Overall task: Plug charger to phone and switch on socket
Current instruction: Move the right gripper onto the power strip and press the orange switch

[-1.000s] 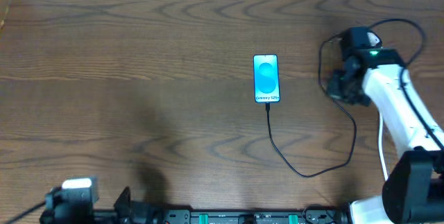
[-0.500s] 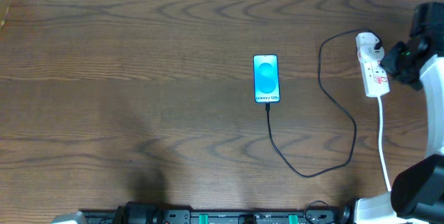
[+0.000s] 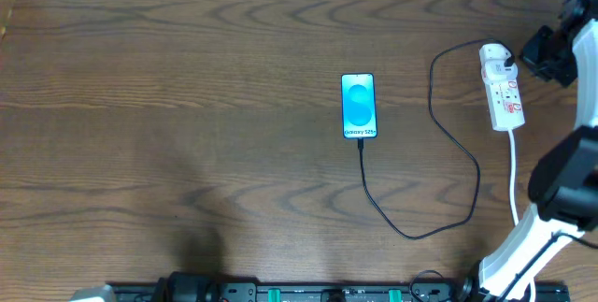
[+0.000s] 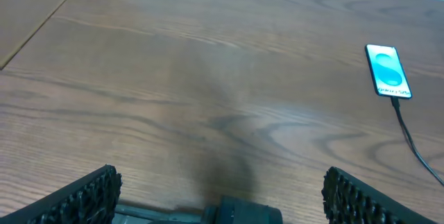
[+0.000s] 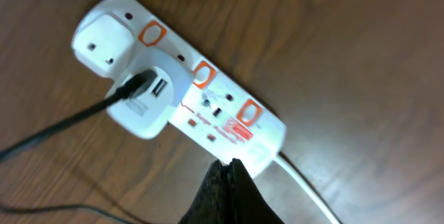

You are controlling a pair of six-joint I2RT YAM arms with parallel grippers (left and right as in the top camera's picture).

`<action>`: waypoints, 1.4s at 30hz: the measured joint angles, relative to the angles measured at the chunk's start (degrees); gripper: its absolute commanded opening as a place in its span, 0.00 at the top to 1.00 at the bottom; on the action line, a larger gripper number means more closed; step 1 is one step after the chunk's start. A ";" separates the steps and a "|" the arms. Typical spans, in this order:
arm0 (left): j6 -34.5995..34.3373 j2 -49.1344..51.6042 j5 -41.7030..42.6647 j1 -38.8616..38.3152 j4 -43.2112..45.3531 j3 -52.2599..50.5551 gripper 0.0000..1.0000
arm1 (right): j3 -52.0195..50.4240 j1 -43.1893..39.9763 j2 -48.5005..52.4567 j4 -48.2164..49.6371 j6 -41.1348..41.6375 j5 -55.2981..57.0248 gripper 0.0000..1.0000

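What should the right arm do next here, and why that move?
Probably move the right gripper in to the adapter on the socket. The charger runs from the phone's lower edge to its adapter, seated in the socket. The gripper sits off the socket's right side, jaws shut on nothing. The switch state cannot be read, so checking it first would be wise.

overhead: straight down | left wrist: low, forward, shares phone (image 4: 388, 71) | right wrist: close over socket (image 5: 223, 114)
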 measured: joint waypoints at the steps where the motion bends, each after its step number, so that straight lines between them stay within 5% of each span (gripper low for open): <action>1: 0.00 0.00 -0.20 0.00 0.00 0.00 0.07 | 0.00 0.00 0.98 0.59 0.00 -0.20 0.99; 42: 0.00 -14.16 -1.27 2.25 -0.02 0.00 0.07 | 0.26 -0.15 11.30 9.68 0.00 -0.50 0.99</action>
